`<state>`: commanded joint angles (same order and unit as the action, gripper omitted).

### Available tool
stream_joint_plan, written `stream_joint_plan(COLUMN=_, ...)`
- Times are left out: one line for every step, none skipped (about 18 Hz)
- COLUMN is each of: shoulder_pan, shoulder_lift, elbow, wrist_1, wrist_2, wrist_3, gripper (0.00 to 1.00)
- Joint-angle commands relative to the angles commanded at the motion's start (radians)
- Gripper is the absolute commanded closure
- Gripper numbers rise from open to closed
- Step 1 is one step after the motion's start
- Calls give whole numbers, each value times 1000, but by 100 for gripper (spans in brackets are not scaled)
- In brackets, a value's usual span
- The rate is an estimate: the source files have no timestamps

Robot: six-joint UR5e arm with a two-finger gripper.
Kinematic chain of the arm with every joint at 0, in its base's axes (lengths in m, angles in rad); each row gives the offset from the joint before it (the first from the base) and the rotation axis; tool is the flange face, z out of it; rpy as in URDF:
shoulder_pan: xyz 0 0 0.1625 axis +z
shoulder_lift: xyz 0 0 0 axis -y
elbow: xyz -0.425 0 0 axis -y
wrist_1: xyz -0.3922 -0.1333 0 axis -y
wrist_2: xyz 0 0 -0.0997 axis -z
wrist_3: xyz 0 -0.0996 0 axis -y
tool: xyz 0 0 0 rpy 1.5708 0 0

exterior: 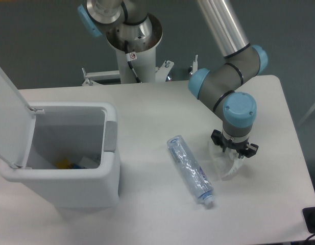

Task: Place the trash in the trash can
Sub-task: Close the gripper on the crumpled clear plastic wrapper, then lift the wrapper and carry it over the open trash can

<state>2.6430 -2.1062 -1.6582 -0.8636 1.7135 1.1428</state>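
Note:
The crushed clear bottle (191,170) with a bluish label and white cap lies on the white table, cap toward the front. The smaller crumpled clear wrapper (226,164) lies just right of it. My gripper (234,152) points straight down right over the wrapper, at or touching its top. The black fingers show below the wrist, and the jaws are partly open. The white trash can (65,176) stands at the left with its flip lid (10,115) raised open; something yellow and blue lies inside it.
The arm's base column (132,48) stands at the table's back edge. The table's right edge (300,148) is close to the gripper. A dark object (313,219) sits at the front right corner.

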Motion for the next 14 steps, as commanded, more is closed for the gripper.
stream_joint_plan(shoulder_pan=0, shoulder_lift=3, elbow=2, wrist_1=0, wrist_2=-2, wrist_3=2, gripper=100)
stream_joint_plan(shoulder_pan=2, shoulder_lift=9, elbow=2, wrist_1=-2, wrist_2=-3, wrist_3=2, gripper=100)
stream_joint_plan(shoulder_pan=3, shoulder_lift=14, elbow=3, wrist_1=-2, wrist_2=-8, wrist_3=3, gripper=100)
stream_joint_plan(shoulder_pan=5, shoulder_lift=17, elbow=3, wrist_1=-2, wrist_2=-9, wrist_3=3, gripper=100)
stream_joint_plan(shoulder_pan=5, shoulder_lift=20, elbow=3, wrist_1=-2, wrist_2=-9, wrist_3=3, gripper=100)
stream_joint_plan(shoulder_pan=5, shoulder_lift=21, elbow=8, wrist_1=-2, wrist_2=-11, wrist_3=2, gripper=100)
stream_joint_plan(shoulder_pan=5, shoulder_lift=22, elbow=9, wrist_1=-3, wrist_2=-11, wrist_3=3, gripper=100)
stream_joint_plan(shoulder_pan=8, shoulder_lift=23, elbow=14, wrist_1=-3, wrist_2=-18, wrist_3=2, gripper=100)
stream_joint_plan(shoulder_pan=9, shoulder_lift=35, elbow=17, wrist_1=-3, wrist_2=-32, wrist_3=-3, gripper=100)
stream_joint_plan(shoulder_pan=12, shoulder_lift=44, elbow=26, wrist_1=-3, wrist_2=-46, wrist_3=-12, gripper=100)
stream_joint_plan(shoulder_pan=12, shoulder_lift=46, elbow=38, wrist_1=-3, wrist_2=-57, wrist_3=-34, gripper=100)
stream_joint_plan(shoulder_pan=12, shoulder_lift=46, elbow=60, wrist_1=-3, wrist_2=-67, wrist_3=-79, gripper=100)
stream_joint_plan(shoulder_pan=12, shoulder_lift=45, elbow=75, wrist_1=-3, wrist_2=-75, wrist_3=-116, gripper=100)
stream_joint_plan(shoulder_pan=12, shoulder_lift=45, elbow=90, wrist_1=-3, wrist_2=-87, wrist_3=-155, gripper=100)
